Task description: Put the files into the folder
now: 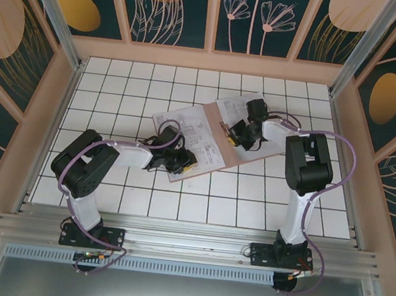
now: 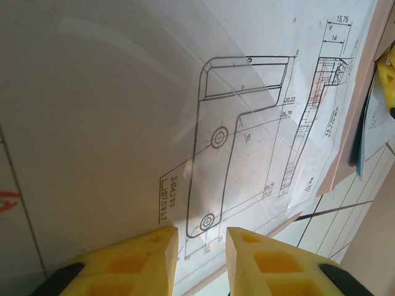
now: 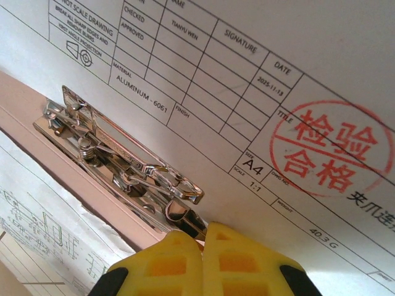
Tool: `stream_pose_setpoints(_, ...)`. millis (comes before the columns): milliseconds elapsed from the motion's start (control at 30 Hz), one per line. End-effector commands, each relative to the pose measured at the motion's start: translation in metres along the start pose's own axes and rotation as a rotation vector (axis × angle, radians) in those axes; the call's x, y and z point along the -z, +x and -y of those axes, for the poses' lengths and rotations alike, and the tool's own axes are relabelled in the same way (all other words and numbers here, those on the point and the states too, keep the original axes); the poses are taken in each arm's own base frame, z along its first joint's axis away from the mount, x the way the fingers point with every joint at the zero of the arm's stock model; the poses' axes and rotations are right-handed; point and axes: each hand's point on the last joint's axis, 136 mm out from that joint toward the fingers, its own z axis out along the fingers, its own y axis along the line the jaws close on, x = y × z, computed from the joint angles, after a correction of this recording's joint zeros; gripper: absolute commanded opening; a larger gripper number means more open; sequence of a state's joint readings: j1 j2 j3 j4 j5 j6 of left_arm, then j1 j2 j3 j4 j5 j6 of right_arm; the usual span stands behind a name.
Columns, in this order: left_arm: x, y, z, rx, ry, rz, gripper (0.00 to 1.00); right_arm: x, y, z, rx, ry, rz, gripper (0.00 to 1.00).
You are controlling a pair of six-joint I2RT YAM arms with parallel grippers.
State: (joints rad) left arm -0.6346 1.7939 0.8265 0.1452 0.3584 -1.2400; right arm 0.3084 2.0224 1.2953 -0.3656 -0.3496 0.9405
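The pinkish-brown folder (image 1: 256, 159) lies open at the middle of the table, with white printed files on both halves. One sheet (image 1: 185, 133) covers its left half and another (image 1: 233, 109) its right half. My left gripper (image 1: 180, 162) hovers over the left sheet's near edge. In the left wrist view it (image 2: 202, 237) stands open above a line drawing (image 2: 234, 123), nothing between its fingers. My right gripper (image 1: 237, 133) sits at the folder's spine. In the right wrist view it (image 3: 203, 229) is shut on the lever end of the folder's metal clip (image 3: 117, 157), beside a stamped title-block sheet (image 3: 259, 105).
White tiled tabletop (image 1: 133, 89) surrounds the folder, with walls on three sides. A strip of folder card (image 3: 37, 126) shows beside the clip, and another drawing sheet (image 3: 43, 222) lies beyond it. The folder's near edge (image 2: 250, 258) runs just past my left fingertips.
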Motion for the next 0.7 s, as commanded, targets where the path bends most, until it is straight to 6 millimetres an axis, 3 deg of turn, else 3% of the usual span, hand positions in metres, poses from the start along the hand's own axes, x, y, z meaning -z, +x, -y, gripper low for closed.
stream_pose_setpoints(0,0.000,0.009,-0.057,0.082,-0.195,-0.023,0.29,-0.017,0.007,0.160,-0.159,0.527,0.013,0.00)
stream_pose_setpoints(333,0.000,0.009,-0.055,0.079,-0.189,-0.021,0.29,-0.023,0.024,0.183,-0.137,0.607,-0.008,0.00)
stream_pose_setpoints(567,-0.003,0.007,-0.052,0.072,-0.184,-0.024,0.29,-0.031,0.041,0.183,-0.106,0.614,-0.034,0.00)
stream_pose_setpoints(667,-0.005,0.006,-0.050,0.071,-0.180,-0.025,0.29,-0.032,0.046,0.171,-0.102,0.557,-0.046,0.00)
